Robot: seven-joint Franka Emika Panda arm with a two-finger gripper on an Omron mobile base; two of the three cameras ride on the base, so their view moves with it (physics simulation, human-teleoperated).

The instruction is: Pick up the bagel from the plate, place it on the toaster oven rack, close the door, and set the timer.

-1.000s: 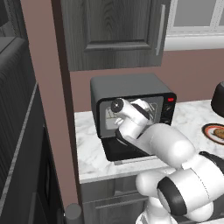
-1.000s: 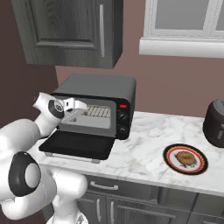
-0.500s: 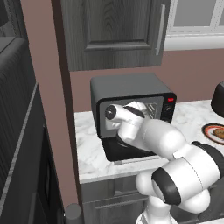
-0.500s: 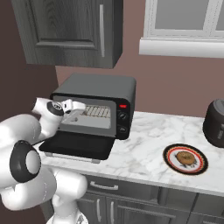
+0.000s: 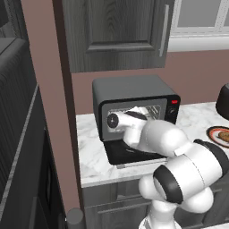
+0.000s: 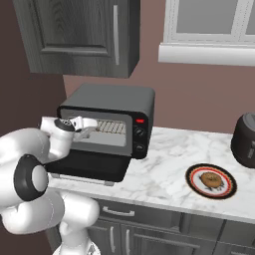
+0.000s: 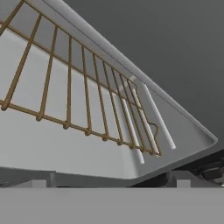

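Bagel: one bagel (image 6: 211, 180), lying flat with its hole facing up, on the middle of the plate (image 6: 193, 180); as a ring it has no long axis.
Plate: one, on the marble desk (image 6: 164, 159), at about 4 o'clock from the toaster oven (image 6: 114, 102) and well apart from it in the right base view; the left base view catches just its edge (image 5: 214, 133) at 3 o'clock.
Door: one door (image 6: 89, 166), dropped open and lying flat in front of the oven mouth, its long axis running side to side.
Rack: one toaster oven rack (image 7: 78, 92), seen close in the hand view as thin parallel bars crossing the pale cavity; it looks bare.
Gripper: the gripper (image 6: 84, 124) sits at the oven mouth, jaws spread wide apart, nothing between them.
Other: one dark pot (image 6: 246, 140) at 3 o'clock.
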